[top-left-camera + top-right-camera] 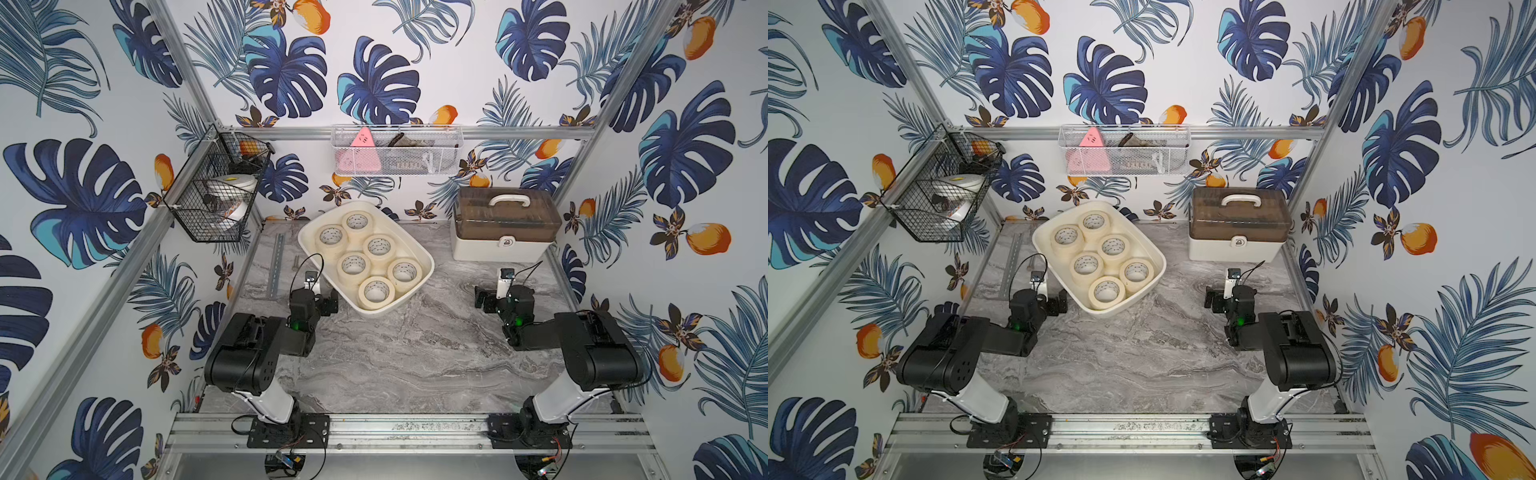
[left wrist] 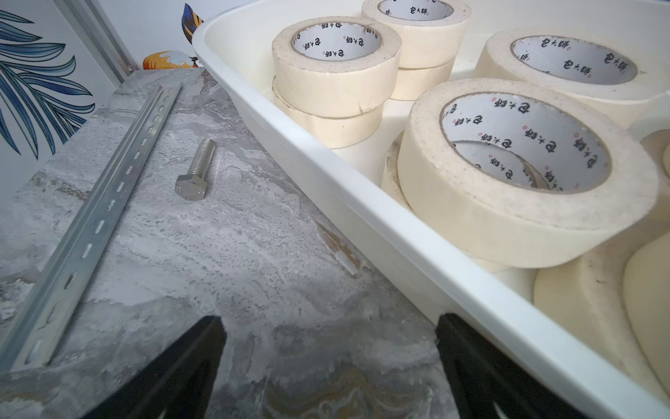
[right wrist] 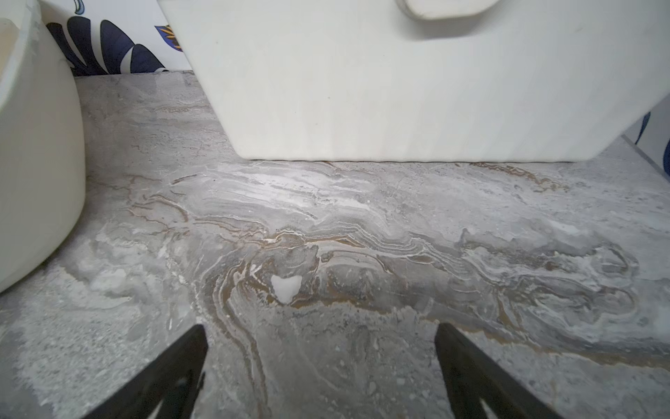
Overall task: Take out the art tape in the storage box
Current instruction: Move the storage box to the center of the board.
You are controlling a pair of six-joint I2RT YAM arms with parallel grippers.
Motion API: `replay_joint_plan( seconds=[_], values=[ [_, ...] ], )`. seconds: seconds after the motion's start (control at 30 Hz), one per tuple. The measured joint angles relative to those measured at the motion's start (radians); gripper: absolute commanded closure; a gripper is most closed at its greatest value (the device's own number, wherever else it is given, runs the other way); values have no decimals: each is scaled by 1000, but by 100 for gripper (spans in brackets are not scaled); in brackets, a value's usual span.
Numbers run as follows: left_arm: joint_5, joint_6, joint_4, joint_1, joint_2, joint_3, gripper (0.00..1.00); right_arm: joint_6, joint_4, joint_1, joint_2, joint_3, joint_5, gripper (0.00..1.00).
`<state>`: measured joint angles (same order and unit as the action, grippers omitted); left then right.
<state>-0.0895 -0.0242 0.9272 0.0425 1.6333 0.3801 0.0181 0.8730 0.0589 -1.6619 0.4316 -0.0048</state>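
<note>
- Plainly, the storage box (image 1: 388, 226) sits slantwise on the far middle of the table (image 1: 395, 353), with the art tape (image 1: 354, 266) inside it.
- Both top views show six rolls from above; whatever lies beneath them is covered.
- The left wrist view shows the art tape (image 2: 507, 225) stacked two high, the lower rolls mostly hidden by the upper ones and by the box wall (image 2: 362, 203); the nearest rolls are cut off at the frame edge.
- The left gripper (image 2: 330, 326) is spread wide and holds nothing. Only its two dark fingertips show, one close against the box's outer wall; whether it touches cannot be told.
- The right gripper (image 3: 319, 326) is likewise wide apart and empty, over bare table, well clear of the box.
- A case (image 3: 362, 90) stands at the top of the right wrist view, its upper part cut off.
- A bolt (image 2: 195, 170) and a slotted rail (image 2: 98, 225) lie beside the box; from above the bolt is too small to make out well.
- A black wire basket (image 1: 212, 195) holds a white roll, half veiled by mesh.
- The white mesh basket (image 1: 395, 151) holds something pink; the rest is unclear.
</note>
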Motion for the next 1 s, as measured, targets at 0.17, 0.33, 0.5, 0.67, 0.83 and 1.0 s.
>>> replay_joint_plan(
  seconds=[0.17,0.33,0.5,0.67,0.83,1.0],
  values=[
    [0,0,0,0,0,0,1,0,0,0,0,0,0,0],
    [0,0,0,0,0,0,1,0,0,0,0,0,0,0],
    [0,0,0,0,0,0,1,0,0,0,0,0,0,0],
    [0,0,0,0,-1,0,1,-4,0,0,2,-2,8,0],
    [-48,-1,-28,8,-64,-5,1,-15,0,-4,35,-25,33,0],
    [-176,-21,-247,58,-203,66,1,-62,-148,-6,184,31,95,0]
  ],
)
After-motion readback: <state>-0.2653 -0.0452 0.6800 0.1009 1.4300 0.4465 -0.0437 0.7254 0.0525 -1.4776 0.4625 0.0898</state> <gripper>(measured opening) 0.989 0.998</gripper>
